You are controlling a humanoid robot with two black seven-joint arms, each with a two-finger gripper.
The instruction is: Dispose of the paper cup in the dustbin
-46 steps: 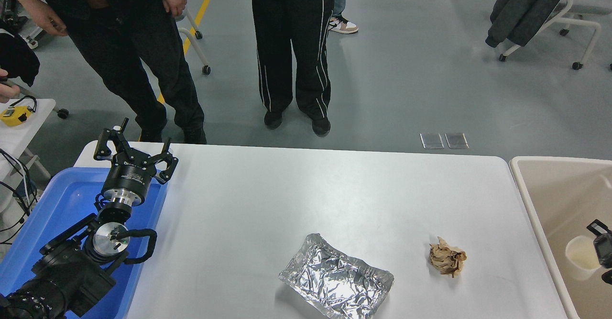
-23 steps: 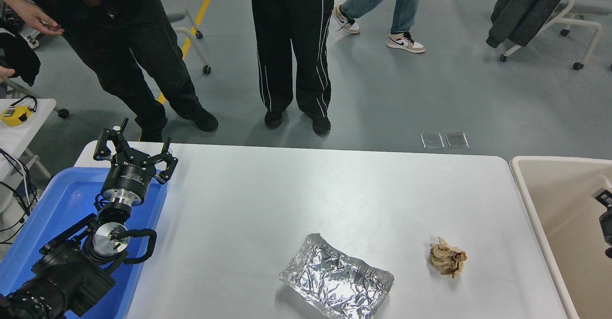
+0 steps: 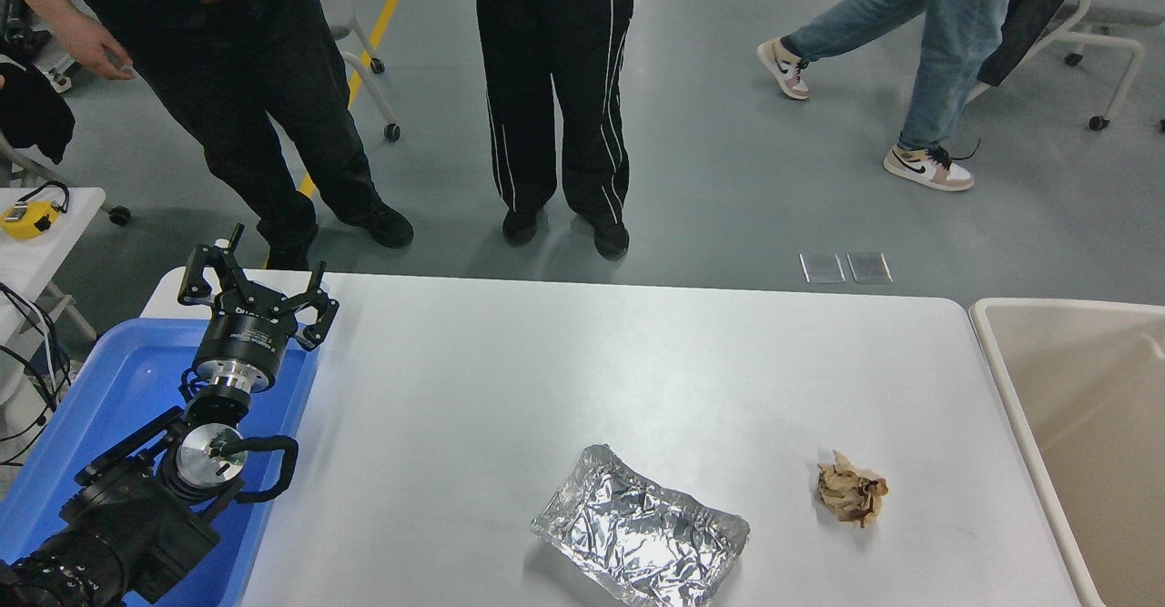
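Observation:
The beige dustbin (image 3: 1001, 379) stands against the table's right end; only its pale rim and bare tan inside show. The paper cup is not in view. My right gripper is out of the picture. My left gripper (image 3: 253, 272) is parked at the lower left over the blue tray, with its fingers spread open and nothing between them.
A crinkled silver foil pouch (image 3: 640, 525) lies at the front middle of the white table (image 3: 546, 361). A crumpled brown paper ball (image 3: 851, 490) lies to its right. A blue plastic tray (image 3: 109, 398) sits at the left end. People stand beyond the far edge.
The paper cup and my right gripper showed inside the dustbin one second ago. The cup then dropped out of sight, and the gripper withdrew off the right edge. A person walked right across the background.

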